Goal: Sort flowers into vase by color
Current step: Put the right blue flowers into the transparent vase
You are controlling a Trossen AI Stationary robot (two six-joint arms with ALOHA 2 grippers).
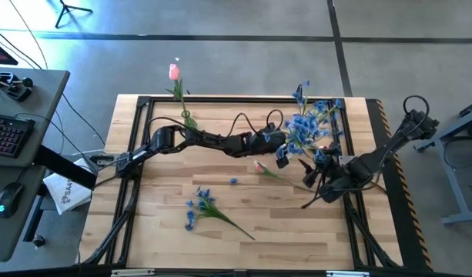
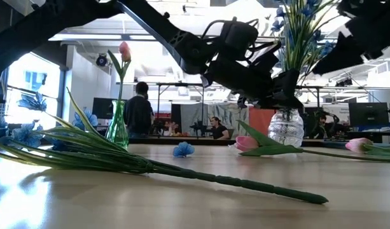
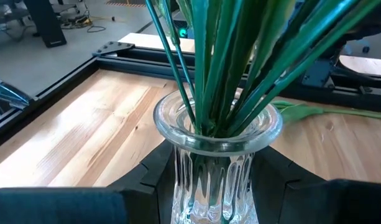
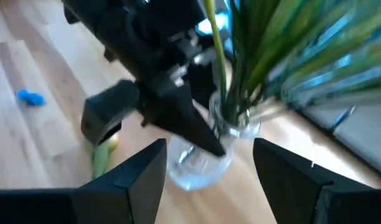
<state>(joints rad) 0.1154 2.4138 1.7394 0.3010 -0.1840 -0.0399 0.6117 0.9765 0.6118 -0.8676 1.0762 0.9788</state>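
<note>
Left end effector (image 3: 212, 186) closed around the neck of the clear glass vase (image 3: 216, 134), fingers on either side. Vase stands near the far right corner of the tabletop (image 1: 166, 231) and holds the blue flowers (image 1: 309, 123). Right end effector (image 4: 209, 171) open, just beside the same vase, gripping nothing. Green vase (image 2: 117, 127) with one pink tulip (image 2: 125, 51) at the far edge. One blue spray (image 1: 201, 206) lies loose toward the near edge; another pink tulip (image 1: 265, 169) lies beside the glass vase.
</note>
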